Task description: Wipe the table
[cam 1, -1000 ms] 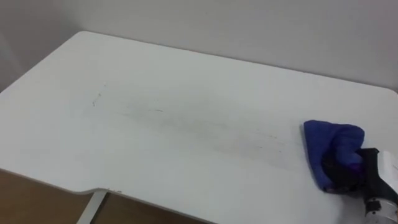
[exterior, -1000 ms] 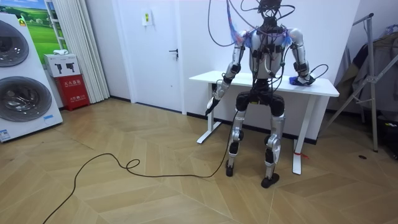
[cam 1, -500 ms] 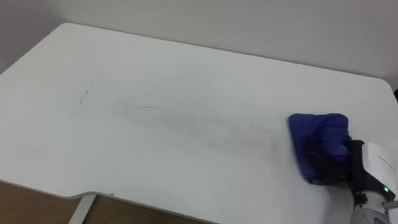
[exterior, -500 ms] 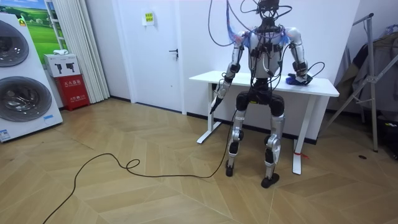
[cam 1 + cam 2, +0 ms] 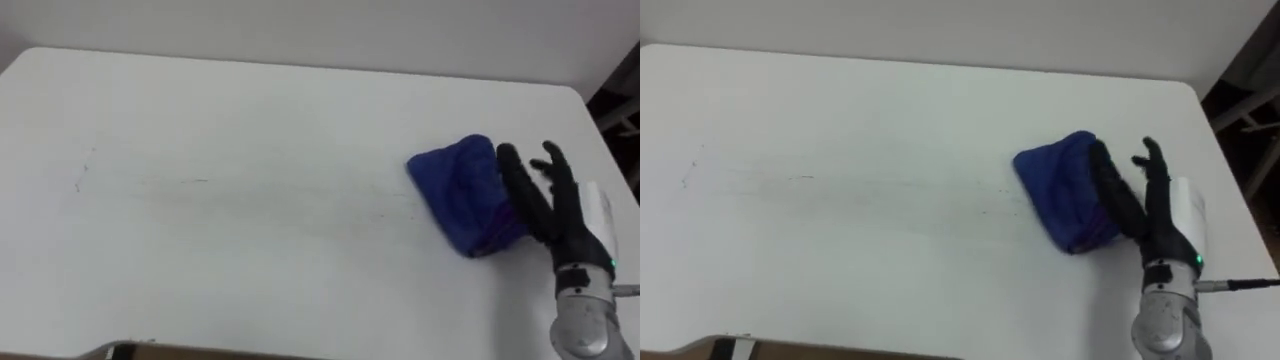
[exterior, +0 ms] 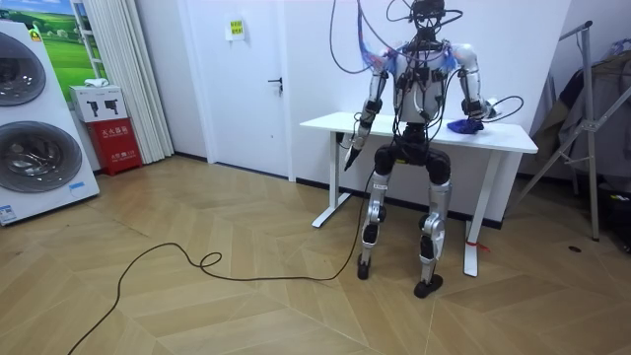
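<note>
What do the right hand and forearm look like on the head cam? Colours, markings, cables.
The right hand has slim black fingers and a white shell on its back, with a small green light near the wrist. The forearm is a silver-grey cylinder. In the right eye view a thin dark cable leaves the wrist sideways.

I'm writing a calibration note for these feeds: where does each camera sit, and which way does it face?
Left eye view: on the robot's head, looking down at the white table and blue cloth; the right robot hand is open at the cloth's right edge.
Right eye view: same head, slightly aside; same scene, same hand.
Room view: across the floor, facing the robot's back at the table; whole body, left robot hand lowered.
Shared: table and cloth.
</note>
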Robot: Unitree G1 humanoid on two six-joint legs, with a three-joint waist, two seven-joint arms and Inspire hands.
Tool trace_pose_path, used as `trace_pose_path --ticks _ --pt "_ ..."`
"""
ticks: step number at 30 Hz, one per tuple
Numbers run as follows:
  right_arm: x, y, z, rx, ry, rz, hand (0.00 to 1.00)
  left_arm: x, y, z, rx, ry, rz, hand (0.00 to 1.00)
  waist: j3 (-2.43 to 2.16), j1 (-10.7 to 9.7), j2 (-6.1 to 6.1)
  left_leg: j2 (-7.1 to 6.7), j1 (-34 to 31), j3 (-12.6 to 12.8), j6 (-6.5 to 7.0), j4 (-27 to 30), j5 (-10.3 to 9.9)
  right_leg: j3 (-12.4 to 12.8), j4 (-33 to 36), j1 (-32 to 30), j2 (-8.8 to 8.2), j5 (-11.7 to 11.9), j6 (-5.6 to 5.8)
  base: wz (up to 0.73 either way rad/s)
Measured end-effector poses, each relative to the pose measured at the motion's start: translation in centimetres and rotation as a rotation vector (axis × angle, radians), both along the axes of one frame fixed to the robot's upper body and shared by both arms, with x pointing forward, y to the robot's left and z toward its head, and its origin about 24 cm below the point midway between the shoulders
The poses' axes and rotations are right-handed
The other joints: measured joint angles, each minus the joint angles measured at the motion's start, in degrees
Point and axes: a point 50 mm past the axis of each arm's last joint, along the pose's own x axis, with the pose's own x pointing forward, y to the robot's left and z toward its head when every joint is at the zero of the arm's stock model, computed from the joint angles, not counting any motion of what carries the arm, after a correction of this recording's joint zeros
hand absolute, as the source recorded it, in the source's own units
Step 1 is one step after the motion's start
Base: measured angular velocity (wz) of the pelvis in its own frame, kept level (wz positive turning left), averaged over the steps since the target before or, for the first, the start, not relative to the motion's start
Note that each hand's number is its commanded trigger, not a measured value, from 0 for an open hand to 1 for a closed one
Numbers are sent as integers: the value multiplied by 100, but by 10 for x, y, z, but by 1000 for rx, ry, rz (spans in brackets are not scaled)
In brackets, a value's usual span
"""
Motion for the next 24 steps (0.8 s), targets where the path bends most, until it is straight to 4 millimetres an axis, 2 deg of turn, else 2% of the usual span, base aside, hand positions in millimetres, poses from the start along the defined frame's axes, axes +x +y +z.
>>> trace_pose_path --ticks 9,15,20,24 --pt "-11 -40 25 -20 -130 -186 0 -27 2 -5 -11 59 43 0 -14 -158 -50 -1 46 54 0 -3 0 58 0 -40 5 0 0 -3" --pt "-16 -49 46 -56 -246 -260 0 -36 9 -3 -8 67 82 0 -10 -297 -95 4 71 109 0 -3 0 95 2 15 8 2 4 -2" --pt "-27 -64 53 -66 -320 -384 0 -41 10 -3 -4 76 93 0 -3 -326 -104 28 47 164 -2 -7 -57 155 81 -59 22 5 2 -5" --pt "-39 -79 47 46 -388 -543 0 -49 11 -3 1 93 109 0 -7 -436 -118 29 64 164 -1 -7 -72 161 87 -49 26 7 -1 0"
